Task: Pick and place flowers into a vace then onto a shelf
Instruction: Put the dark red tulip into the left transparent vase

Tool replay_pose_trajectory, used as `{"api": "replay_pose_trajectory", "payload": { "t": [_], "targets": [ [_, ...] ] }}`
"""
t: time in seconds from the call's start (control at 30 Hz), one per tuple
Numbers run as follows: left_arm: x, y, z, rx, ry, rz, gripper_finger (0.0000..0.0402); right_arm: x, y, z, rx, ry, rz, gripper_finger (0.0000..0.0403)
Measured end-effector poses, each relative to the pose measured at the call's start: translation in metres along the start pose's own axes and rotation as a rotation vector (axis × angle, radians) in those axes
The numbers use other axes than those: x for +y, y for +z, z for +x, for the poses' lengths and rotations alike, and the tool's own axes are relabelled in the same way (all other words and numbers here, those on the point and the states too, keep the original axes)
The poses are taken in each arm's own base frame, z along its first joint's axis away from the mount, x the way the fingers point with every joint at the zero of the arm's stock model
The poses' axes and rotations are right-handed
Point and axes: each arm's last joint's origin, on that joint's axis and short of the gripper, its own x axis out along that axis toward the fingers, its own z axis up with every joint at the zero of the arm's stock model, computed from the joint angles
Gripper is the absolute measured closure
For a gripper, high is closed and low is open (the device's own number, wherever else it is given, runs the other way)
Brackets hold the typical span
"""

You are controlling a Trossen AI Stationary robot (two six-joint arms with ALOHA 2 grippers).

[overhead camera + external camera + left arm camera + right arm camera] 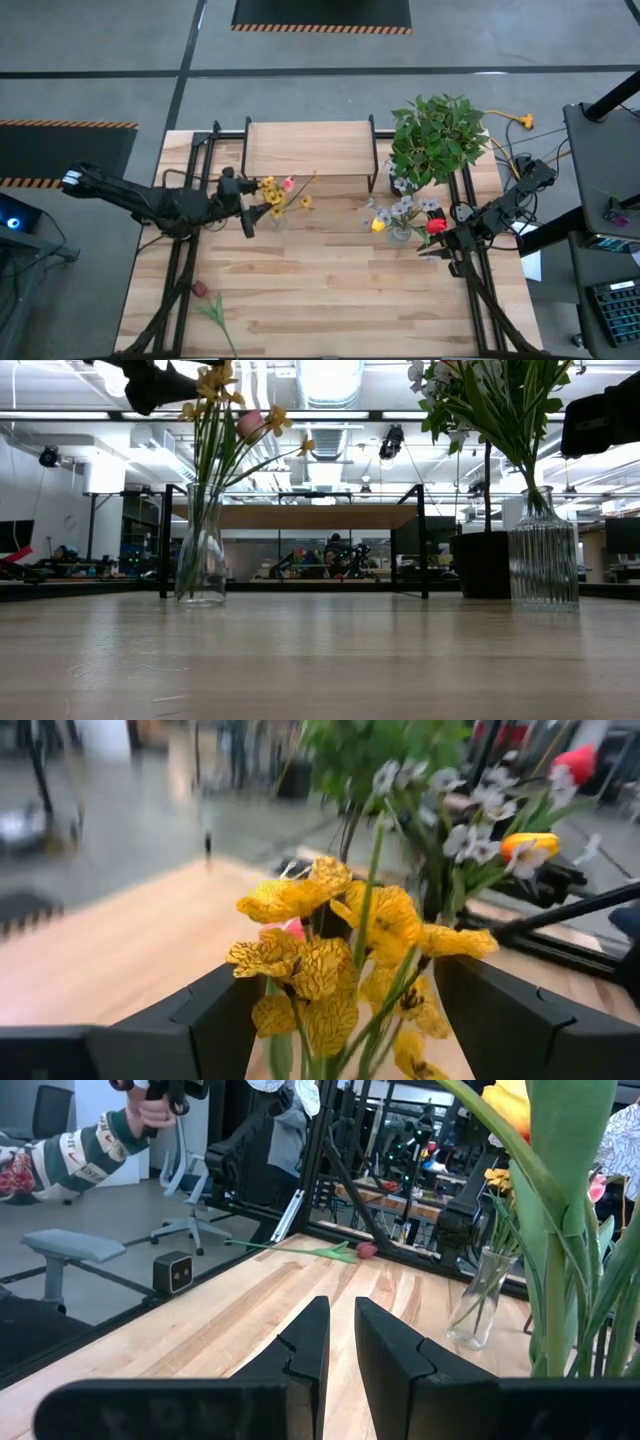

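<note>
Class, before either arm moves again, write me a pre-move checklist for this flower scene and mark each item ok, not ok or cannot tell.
1. Left gripper open around the yellow flowers: ok.
2. Left glass vase upright on the table: ok.
3. Right gripper holding nothing, fingers nearly closed: ok.
4. Ribbed vase upright with its bouquet: ok.
5. Every loose flower collected: not ok, a red flower lies on the table.
6. Shelf top free for a vase: ok.

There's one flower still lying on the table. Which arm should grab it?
Probably the left arm. The loose flower lies on the left gripper's side of the table; the right gripper is across the table from it.
</note>
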Motion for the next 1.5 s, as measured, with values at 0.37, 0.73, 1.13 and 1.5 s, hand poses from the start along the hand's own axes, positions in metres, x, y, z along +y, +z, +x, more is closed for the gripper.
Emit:
{"api": "replay_pose_trajectory", "payload": {
  "t": [0.37, 0.73, 1.13, 1.5],
  "targets": [
    [-0.01, 0.072, -0.014, 0.137, 0.046, -0.089, 0.0131, 0.0, 0.0, 0.0, 0.0, 0.0, 0.0, 0.036],
    [-0.025, 0.087, -0.012, 0.343, 0.062, -0.217, 0.0131, 0.0, 0.0, 0.0, 0.0, 0.0, 0.019, 0.036],
    [-0.057, 0.049, -0.003, 0.588, -0.02, -0.351, 0.0131, 0.0, 0.0, 0.0, 0.0, 0.0, 0.018, 0.036],
    [-0.086, 0.002, -0.001, 0.837, 0.183, -0.48, 0.0131, 0.0, 0.0, 0.0, 0.0, 0.0, 0.016, 0.036]
  ]
}}
